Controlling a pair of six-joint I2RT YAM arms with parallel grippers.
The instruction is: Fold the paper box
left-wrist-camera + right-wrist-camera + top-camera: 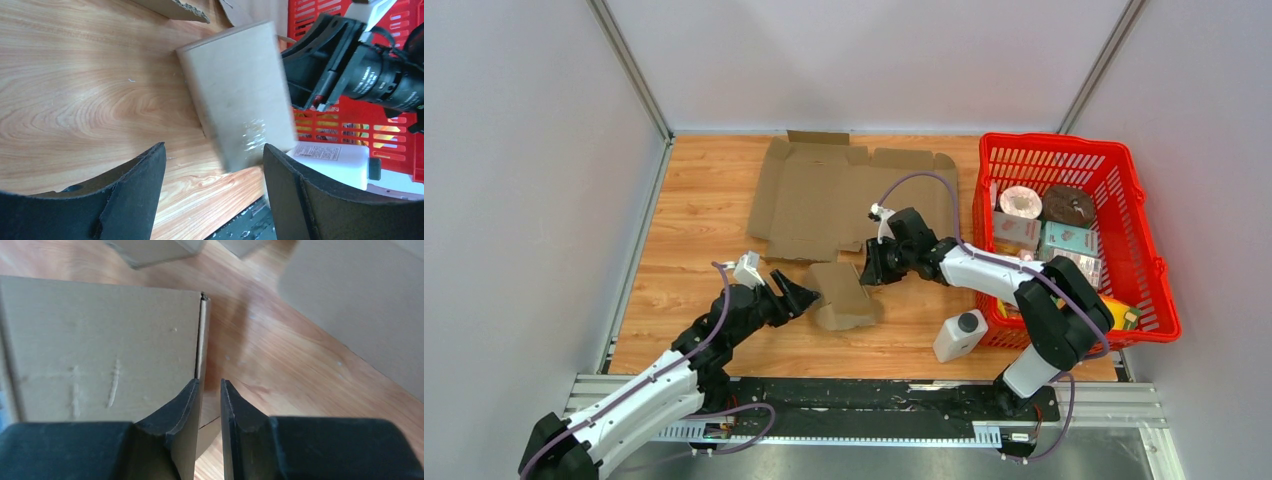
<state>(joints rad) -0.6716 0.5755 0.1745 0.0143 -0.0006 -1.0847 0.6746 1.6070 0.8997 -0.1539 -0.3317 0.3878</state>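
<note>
Slippage threatens: the right gripper (869, 266), jaws narrow, pinches only a thin edge of the box (844, 297) at mid-table; the left gripper (806, 298), jaws wide, could shove it loose.

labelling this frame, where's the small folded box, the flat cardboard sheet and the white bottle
small folded box (844, 300), top external view, its top face
flat cardboard sheet (824, 195), top external view, its central panel
white bottle (952, 341), top external view, its body
</note>
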